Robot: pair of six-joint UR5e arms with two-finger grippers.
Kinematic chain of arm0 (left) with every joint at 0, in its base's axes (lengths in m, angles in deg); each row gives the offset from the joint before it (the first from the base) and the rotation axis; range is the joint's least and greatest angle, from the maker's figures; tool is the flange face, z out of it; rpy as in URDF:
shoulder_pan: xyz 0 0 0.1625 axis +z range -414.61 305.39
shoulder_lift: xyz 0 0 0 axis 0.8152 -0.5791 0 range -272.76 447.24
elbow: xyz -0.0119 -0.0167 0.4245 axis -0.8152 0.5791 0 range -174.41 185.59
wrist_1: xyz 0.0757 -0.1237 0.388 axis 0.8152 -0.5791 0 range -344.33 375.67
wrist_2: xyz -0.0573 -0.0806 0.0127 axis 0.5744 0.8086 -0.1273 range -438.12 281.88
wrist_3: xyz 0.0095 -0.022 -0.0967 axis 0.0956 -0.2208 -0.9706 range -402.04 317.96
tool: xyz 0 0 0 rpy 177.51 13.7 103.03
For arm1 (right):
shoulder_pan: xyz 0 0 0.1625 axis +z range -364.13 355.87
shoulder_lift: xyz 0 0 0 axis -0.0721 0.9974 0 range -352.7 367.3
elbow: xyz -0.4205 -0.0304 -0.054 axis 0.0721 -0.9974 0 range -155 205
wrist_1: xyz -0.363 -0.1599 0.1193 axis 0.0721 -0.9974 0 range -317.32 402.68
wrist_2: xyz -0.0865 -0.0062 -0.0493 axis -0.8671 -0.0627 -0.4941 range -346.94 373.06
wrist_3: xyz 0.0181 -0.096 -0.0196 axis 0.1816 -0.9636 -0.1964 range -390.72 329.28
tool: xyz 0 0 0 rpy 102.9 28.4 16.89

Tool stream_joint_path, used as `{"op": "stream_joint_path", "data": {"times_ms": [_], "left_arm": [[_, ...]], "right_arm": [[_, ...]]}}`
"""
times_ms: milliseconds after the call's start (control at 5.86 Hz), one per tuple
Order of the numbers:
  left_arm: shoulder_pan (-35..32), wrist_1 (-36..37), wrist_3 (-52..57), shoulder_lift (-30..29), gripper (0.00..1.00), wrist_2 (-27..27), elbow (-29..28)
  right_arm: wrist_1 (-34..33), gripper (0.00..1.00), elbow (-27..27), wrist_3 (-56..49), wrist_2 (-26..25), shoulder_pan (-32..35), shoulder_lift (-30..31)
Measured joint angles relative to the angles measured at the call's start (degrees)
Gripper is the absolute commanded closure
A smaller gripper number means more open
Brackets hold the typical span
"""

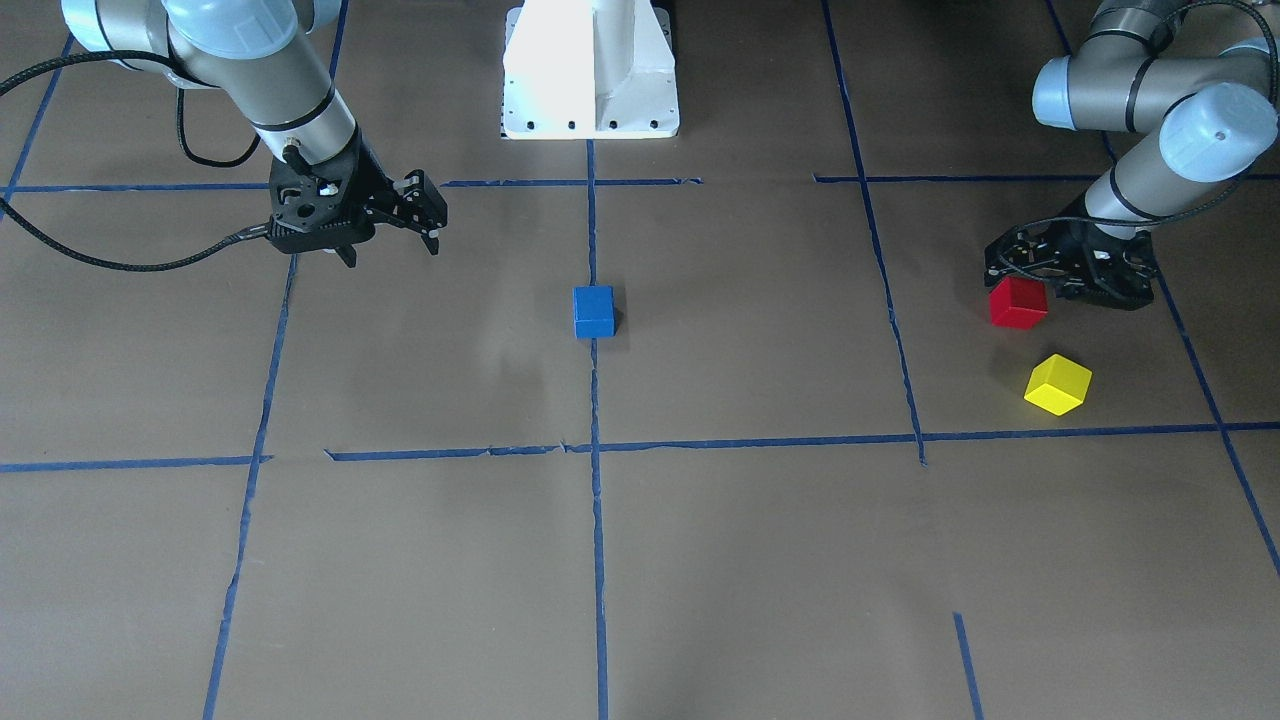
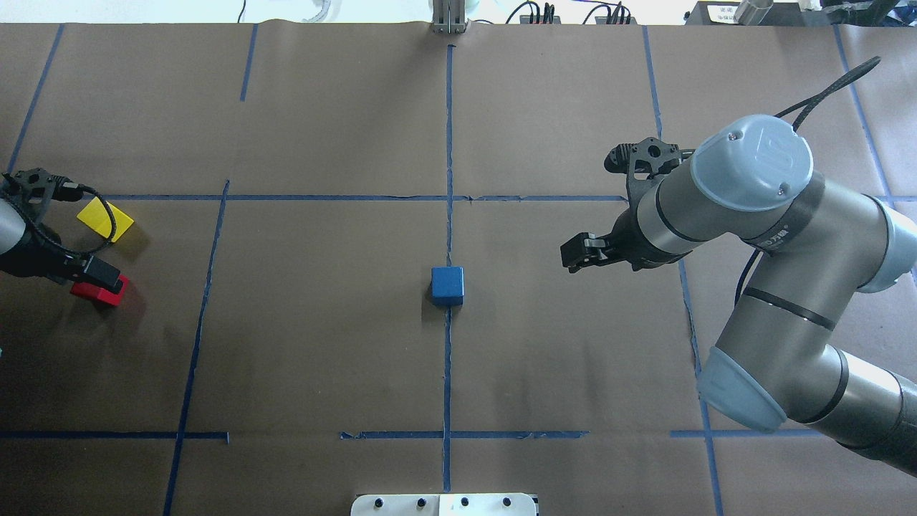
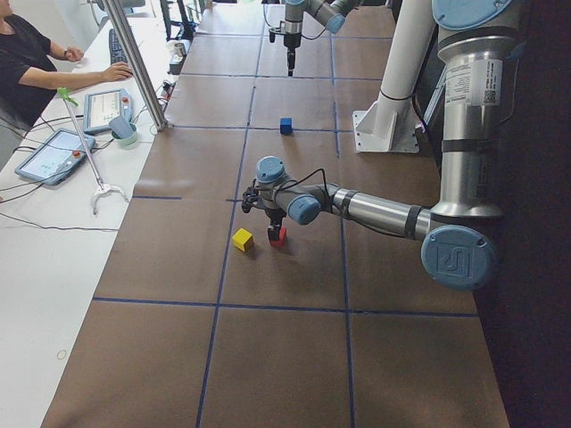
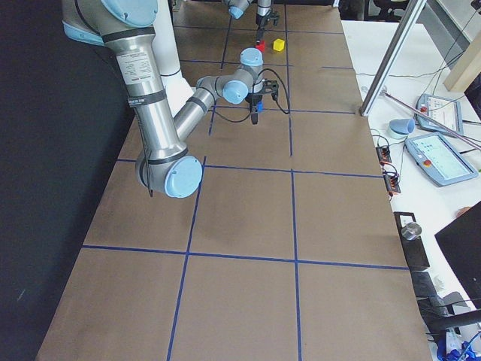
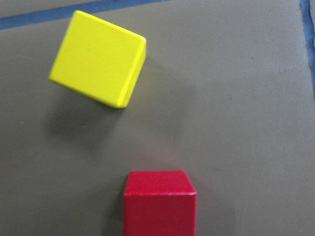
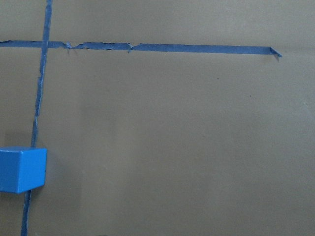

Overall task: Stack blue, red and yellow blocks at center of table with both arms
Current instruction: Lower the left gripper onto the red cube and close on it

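The blue block (image 1: 593, 311) sits on the centre tape line, alone; it also shows in the overhead view (image 2: 448, 285) and at the left edge of the right wrist view (image 6: 22, 169). The red block (image 1: 1018, 303) rests on the paper at the robot's far left, with the yellow block (image 1: 1058, 384) beside it. The left wrist view shows the red block (image 5: 159, 201) at the bottom edge and the yellow block (image 5: 98, 58) above it. My left gripper (image 2: 97, 272) is right over the red block; its fingers are visible. My right gripper (image 1: 428, 235) hangs open and empty, well off to the blue block's side.
The white robot base (image 1: 590, 70) stands at the table's near edge behind the blue block. Blue tape lines (image 2: 448, 179) mark a grid on the brown paper. An operator and tablets (image 3: 53, 152) are at a side desk.
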Motion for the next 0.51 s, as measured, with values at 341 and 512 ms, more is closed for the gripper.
{"op": "stream_joint_path", "data": {"times_ms": [341,512], "left_arm": [[0.57,0.02,0.05,-0.15,0.11,-2.47,-0.93],[1.02,-0.01,0.09,-0.20,0.16,-2.84,-1.43]], "right_arm": [[0.00,0.00,0.02,0.02,0.00,-0.01,-0.06],[0.00,0.00,0.02,0.02,-0.01,-0.01,-0.09]]}}
